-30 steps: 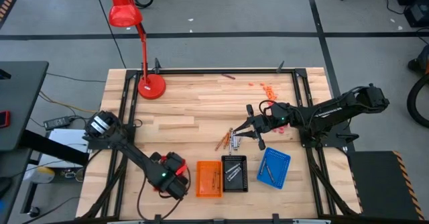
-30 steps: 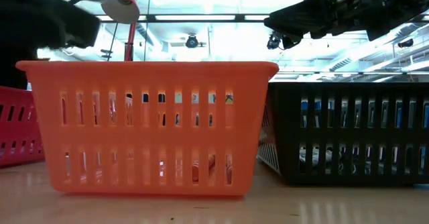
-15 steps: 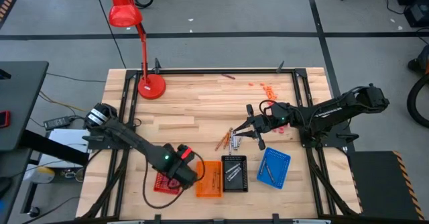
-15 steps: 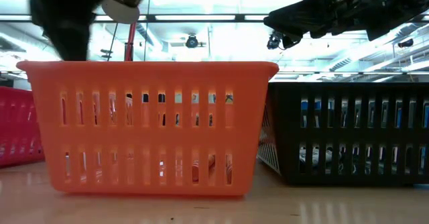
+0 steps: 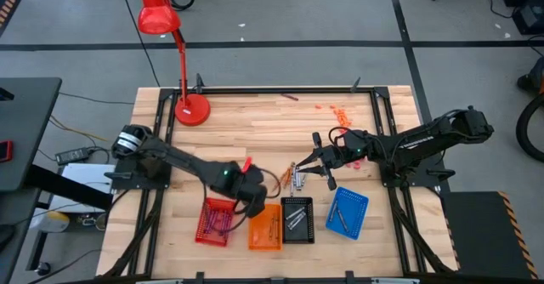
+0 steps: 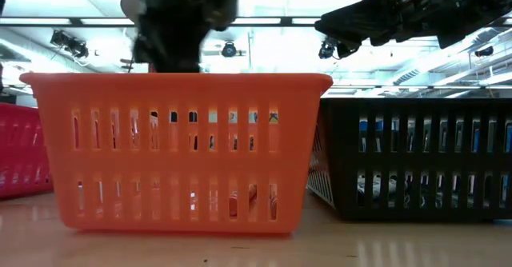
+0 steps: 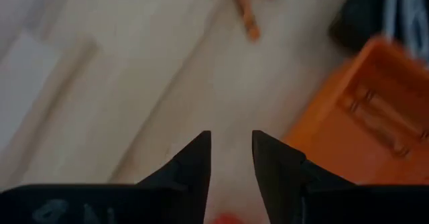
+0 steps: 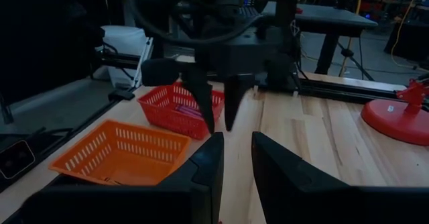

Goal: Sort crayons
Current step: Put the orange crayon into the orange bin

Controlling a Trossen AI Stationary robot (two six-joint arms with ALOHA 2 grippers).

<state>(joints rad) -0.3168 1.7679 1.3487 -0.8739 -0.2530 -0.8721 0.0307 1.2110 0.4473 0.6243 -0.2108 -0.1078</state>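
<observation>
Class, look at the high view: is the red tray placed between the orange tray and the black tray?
No, the red tray sits at the row's left end, beside the orange tray.

**Two dark arms, black throughout**

Both arms are built of black, boxy links with rounded joints. The left arm (image 5: 174, 161) has a silvery-white ring at its base joint, a small green light near its wrist, a red marking by the gripper, and a thin dark cable looping beside the wrist. The right arm (image 5: 425, 139) carries a green light near its wrist. Each gripper ends in two flat, black, tapering fingers (image 7: 194, 167), wedge-shaped and matte, as the right wrist view also shows (image 8: 281, 163).
</observation>
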